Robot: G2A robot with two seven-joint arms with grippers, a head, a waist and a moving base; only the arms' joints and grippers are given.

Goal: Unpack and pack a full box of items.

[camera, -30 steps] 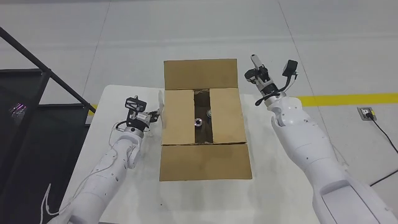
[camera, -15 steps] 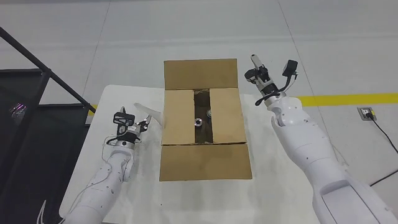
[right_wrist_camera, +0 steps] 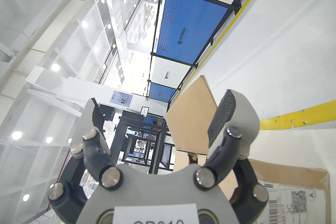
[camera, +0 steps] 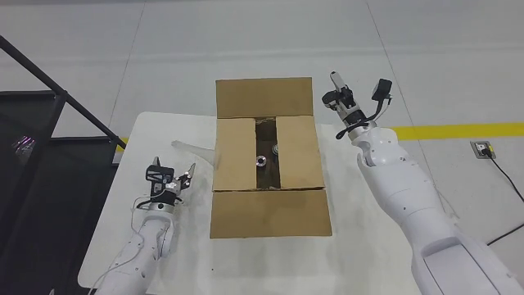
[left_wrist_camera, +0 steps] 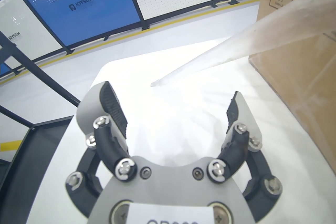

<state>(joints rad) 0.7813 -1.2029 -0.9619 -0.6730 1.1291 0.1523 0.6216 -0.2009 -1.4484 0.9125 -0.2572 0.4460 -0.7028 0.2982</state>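
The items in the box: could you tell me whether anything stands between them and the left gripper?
Yes: two flaps cover most of the opening, and a peeled tape strip juts toward the left gripper.

Box (camera: 264, 154): brown cardboard, upright mid-counter (camera: 164, 135); far and near flaps lie splayed outward, the two side flaps fold inward, leaving a dark slot.
Inside: small round metallic piece (camera: 260, 161) visible through the slot.
Peeled tape strip: translucent, free end in the air above the counter, wide end against the box's left wall.
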